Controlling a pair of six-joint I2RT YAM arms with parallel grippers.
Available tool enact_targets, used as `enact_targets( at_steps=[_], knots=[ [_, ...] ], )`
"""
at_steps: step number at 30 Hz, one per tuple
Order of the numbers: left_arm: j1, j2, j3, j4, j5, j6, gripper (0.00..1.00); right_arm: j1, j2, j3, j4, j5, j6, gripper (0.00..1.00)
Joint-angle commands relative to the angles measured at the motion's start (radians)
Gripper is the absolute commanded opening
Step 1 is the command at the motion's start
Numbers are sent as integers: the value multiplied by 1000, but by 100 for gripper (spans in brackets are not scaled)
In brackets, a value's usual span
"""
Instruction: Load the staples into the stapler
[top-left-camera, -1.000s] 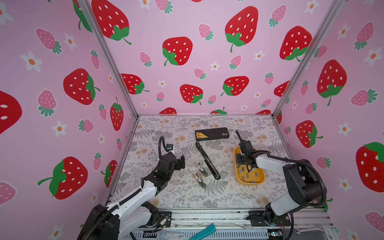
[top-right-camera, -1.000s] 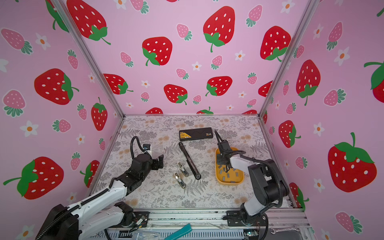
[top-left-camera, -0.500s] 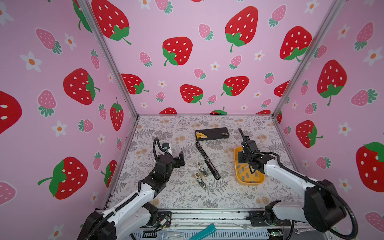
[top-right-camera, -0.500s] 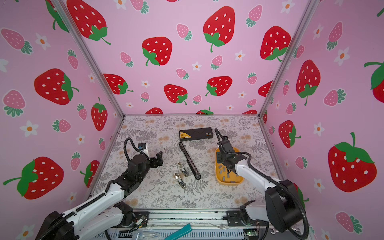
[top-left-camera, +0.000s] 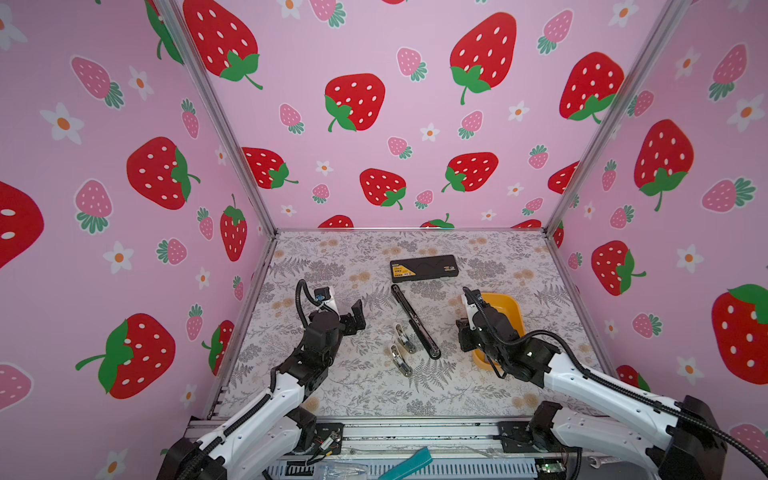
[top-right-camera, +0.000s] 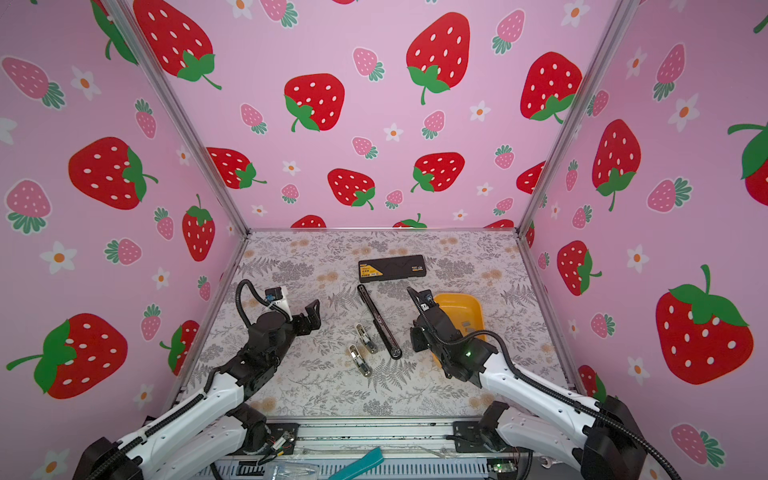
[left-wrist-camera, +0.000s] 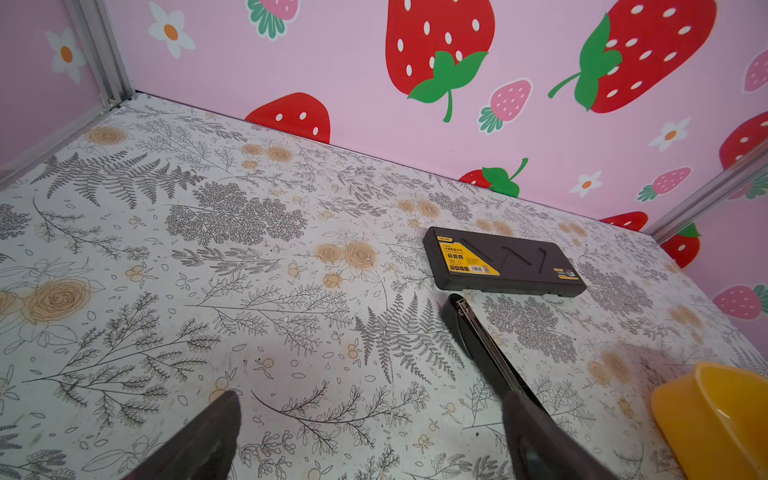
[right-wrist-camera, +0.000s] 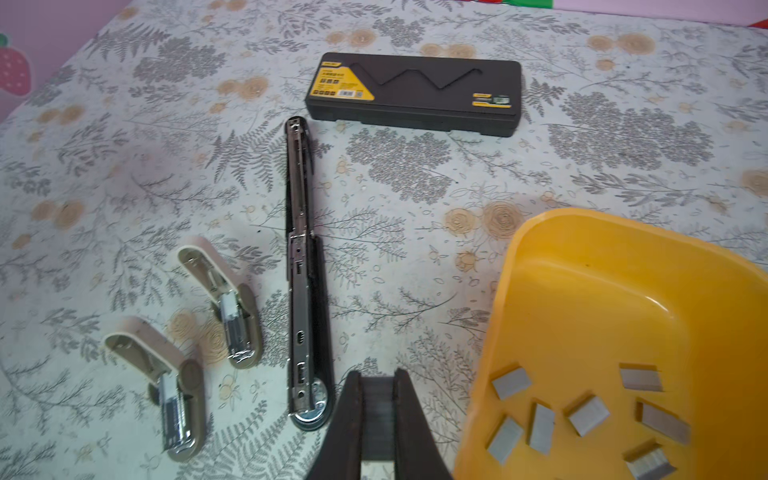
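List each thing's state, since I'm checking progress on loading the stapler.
Black stapler: swung open flat, track exposed.
Beige staplers: both hinged open.
Black box: closed.
Yellow tray: upright, holding loose staples.
Left pincer: open, empty.
Right pincer: shut on what looks like a staple strip.

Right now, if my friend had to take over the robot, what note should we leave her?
Left gripper: fingers wide open and empty, hovering left of the black stapler.
Right gripper: fingers shut, apparently pinching a grey strip of staples, by the stapler's round end and beside the yellow tray.
Things: the stapler lies opened flat, metal channel facing up. More staples lie loose in the tray.
Done: one strip seems to be picked up.
Left: lay it in the channel, then close the stapler.
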Motion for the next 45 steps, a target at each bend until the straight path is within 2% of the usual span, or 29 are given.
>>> enact_targets(
  at_steps=[1, 11, 17, 32, 45],
  knots=[
    [8, -15, -15, 11, -9, -24, 99, 78, 21, -16, 116, 12, 41, 11],
    [22, 53, -4, 25, 16, -46, 99, 272, 238, -23, 341, 56, 18, 11],
    [32, 62, -1, 21, 20, -48, 99, 344, 384, 31, 352, 93, 10, 11],
    [37, 47, 12, -15, 10, -16, 99, 372, 489, 59, 420, 19, 16, 10],
    [37, 45, 16, -18, 22, 8, 99, 375, 561, 103, 392, 26, 20, 10]
  ],
)
